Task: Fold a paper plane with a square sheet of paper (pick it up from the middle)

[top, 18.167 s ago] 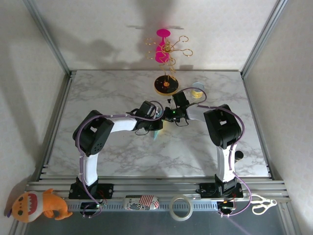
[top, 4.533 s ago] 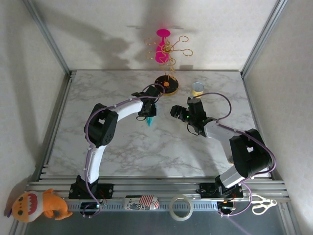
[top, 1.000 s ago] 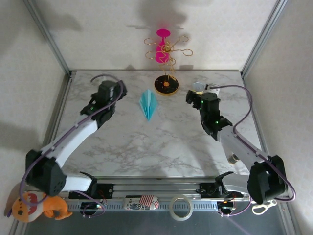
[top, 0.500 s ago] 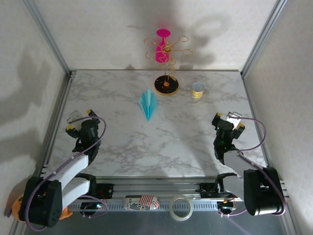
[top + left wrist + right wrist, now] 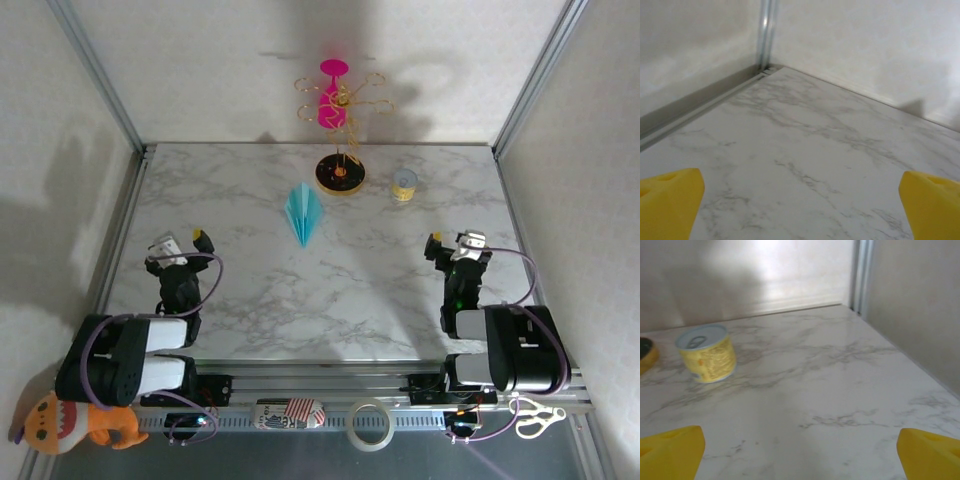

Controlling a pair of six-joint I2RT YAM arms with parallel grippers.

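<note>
table (image 5: 330,290): we see smooth marble-look surface, faint sheen | paper plane (image 5: 304,212): matt teal paper, sharply creased | can (image 5: 706,353): we note shiny metal lid, printed yellow wrap | left tool (image 5: 800,207) pads (image 5: 671,200): matt yellow, plastic-like | corner post (image 5: 766,30): brushed metal

1. From the top camera I get an evenly bright, softly lit picture. The marble table (image 5: 330,290) shows no hard glare.
2. Broad grey shadows lie on the left wall (image 5: 60,200) and behind the pink and gold stand (image 5: 340,95).
3. The enclosure posts (image 5: 95,75) splay outward toward the top corners.
4. My left wrist view is soft. The yellow fingertips (image 5: 670,200) at the bottom corners are blurred.
5. My right wrist view is hazy, with a bright patch on the back wall (image 5: 790,265). The can (image 5: 707,360) is slightly out of focus.
</note>
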